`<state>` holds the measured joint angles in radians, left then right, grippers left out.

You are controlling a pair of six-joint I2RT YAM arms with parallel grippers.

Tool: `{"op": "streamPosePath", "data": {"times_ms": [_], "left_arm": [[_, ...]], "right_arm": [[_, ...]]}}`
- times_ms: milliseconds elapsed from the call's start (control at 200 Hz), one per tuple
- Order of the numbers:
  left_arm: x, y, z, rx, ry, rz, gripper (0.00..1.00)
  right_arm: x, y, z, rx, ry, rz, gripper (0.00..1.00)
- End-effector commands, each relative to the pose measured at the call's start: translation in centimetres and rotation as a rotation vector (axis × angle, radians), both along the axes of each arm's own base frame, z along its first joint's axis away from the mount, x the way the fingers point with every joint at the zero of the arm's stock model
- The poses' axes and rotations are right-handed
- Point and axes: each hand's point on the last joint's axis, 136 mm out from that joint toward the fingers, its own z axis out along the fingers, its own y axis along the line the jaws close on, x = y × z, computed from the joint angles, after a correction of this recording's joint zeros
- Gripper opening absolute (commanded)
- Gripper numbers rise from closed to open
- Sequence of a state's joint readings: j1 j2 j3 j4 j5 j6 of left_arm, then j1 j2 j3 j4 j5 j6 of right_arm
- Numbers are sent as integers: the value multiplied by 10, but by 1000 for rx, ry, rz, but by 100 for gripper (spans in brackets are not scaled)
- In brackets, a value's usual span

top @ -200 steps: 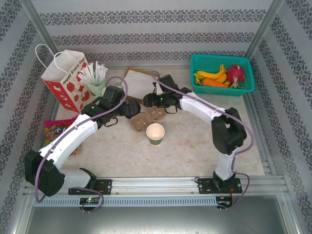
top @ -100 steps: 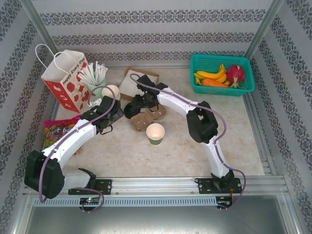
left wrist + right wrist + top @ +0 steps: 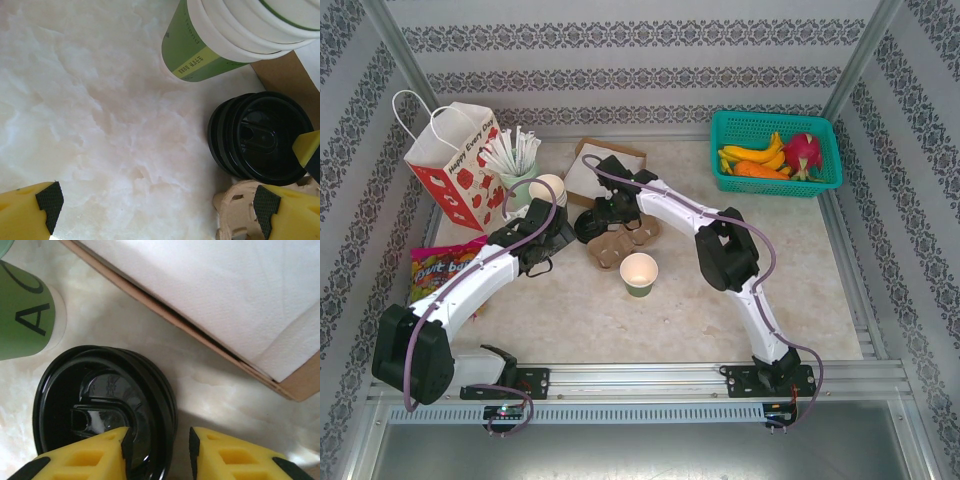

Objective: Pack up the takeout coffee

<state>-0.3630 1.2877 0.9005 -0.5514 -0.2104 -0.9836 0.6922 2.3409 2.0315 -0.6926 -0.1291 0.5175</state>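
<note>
Barely begun, we judge: the green cup [image 3: 638, 273] stands lidless at mid-frame on the desk [image 3: 570, 310], well apart from the paper bag [image 3: 455, 165] at upper left. Our right end effector [image 3: 160, 440] straddles the rim of a black lid [image 3: 100, 405]; whether it pinches, we cannot tell. Our left end effector [image 3: 155, 205] gapes wide, empty.

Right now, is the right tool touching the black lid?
Cannot tell. Right wrist view: the right tool straddles the rim of the black lid, but neither contact nor gap shows plainly.
</note>
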Motion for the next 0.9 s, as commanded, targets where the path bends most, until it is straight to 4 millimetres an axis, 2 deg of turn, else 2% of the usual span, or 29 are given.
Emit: {"op": "streamPosePath", "data": {"times_ms": [0,195,425,580,719,894], "left_arm": [[3,3,-5,-7,3,11,99],[5,0,-4,-18,5,-8,100],[4,0,-6,-23,12,-16,100],[4,-1,-9,-30,23,-18,100],[4,-3,-11,-35,31,-26,100],[7,-5,-10,-41,22,-44,100]], "right_arm": [[-2,8,-3,-6,4,25,35],[1,9,-2,-6,-7,27,31],[0,9,-8,-16,9,28,37],[-2,11,-10,-27,3,41,28],[2,8,-1,-49,-42,44,22],[9,0,21,-86,-124,39,18]]}}
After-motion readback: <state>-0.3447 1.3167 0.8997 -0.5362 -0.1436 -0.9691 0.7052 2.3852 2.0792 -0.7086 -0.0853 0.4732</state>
